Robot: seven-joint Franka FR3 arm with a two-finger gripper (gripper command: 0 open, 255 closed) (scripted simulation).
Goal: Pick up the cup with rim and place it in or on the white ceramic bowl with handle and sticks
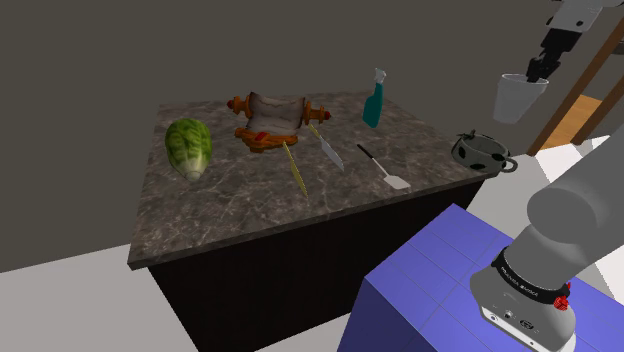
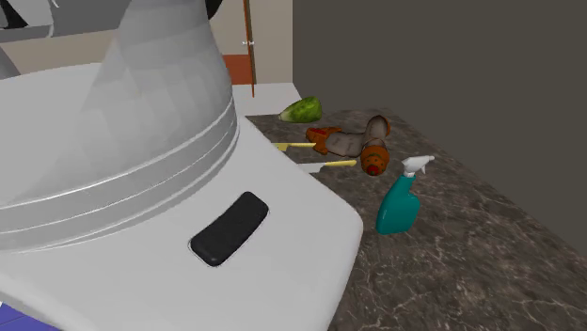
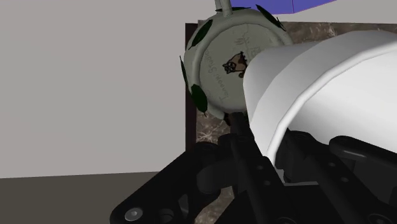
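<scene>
Cup: white cup (image 1: 522, 97), off the tabletop (image 1: 250, 205) at the upper right of the shoulder view, above and right of the bowl.
Jaws: pinching the cup at its rim, the cup hanging below them.
Bowl: white with dark green patches (image 1: 481, 152), on the tabletop's right corner; in the wrist view it (image 3: 222, 63) shows just beyond the cup (image 3: 318, 89).
Elsewhere on the tabletop: teal spray bottle (image 1: 375, 100), spatula (image 1: 384, 168), cabbage (image 1: 188, 148).

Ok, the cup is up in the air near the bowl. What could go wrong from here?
The pincer holds the white cup only at its rim, so it may swing or slip on the way down.
The bowl sits at the table's corner, so a bump while lowering could push it off.
The cup looks nearly as wide as the bowl, so it may perch and tip out.
</scene>
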